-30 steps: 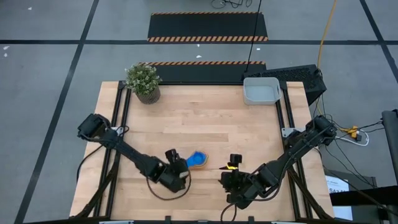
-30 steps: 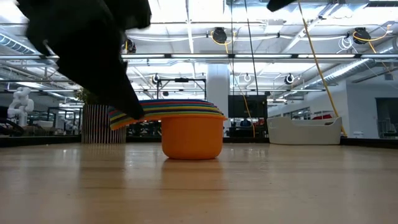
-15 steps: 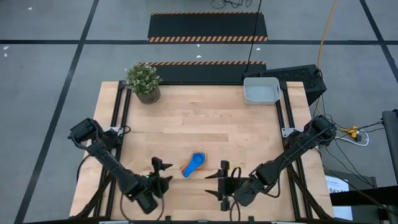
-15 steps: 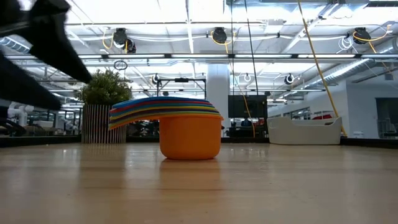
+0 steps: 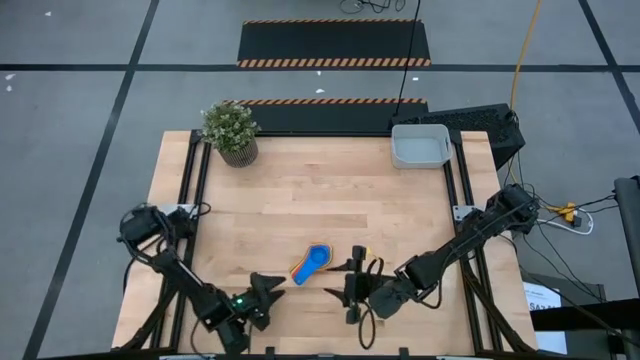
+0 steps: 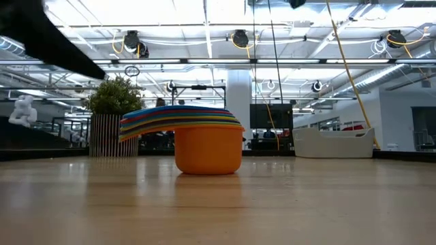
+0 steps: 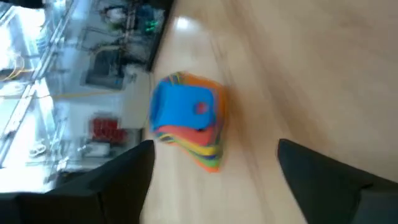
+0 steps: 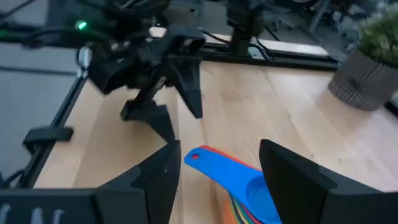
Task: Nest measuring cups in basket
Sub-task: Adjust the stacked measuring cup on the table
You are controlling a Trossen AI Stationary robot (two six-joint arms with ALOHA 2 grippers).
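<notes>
The measuring cups (image 5: 312, 263) stand nested in one stack on the table's near middle. The orange cup (image 6: 208, 153) is at the bottom, on the wood. The blue cup (image 7: 183, 106) is on top, and the handles (image 6: 146, 122) fan out to one side. My left gripper (image 5: 272, 292) is open, low at the near left, pointing at the stack from a little way off. My right gripper (image 5: 345, 285) is open just to the right of the stack, with the blue handle (image 8: 217, 167) ahead of its fingers. Neither touches the cups. The basket (image 5: 420, 146) sits at the far right corner.
A potted plant (image 5: 231, 130) stands at the far left corner. Bare wood lies between the stack and the basket (image 6: 334, 143). The two grippers flank the stack closely, and my left gripper (image 8: 168, 93) shows in the right wrist view.
My left gripper has drawn back from the stack's handles toward the table's near left, rolling about its own line. The stack stays on the table where it was. My right gripper has edged left toward the stack and tipped more level.
</notes>
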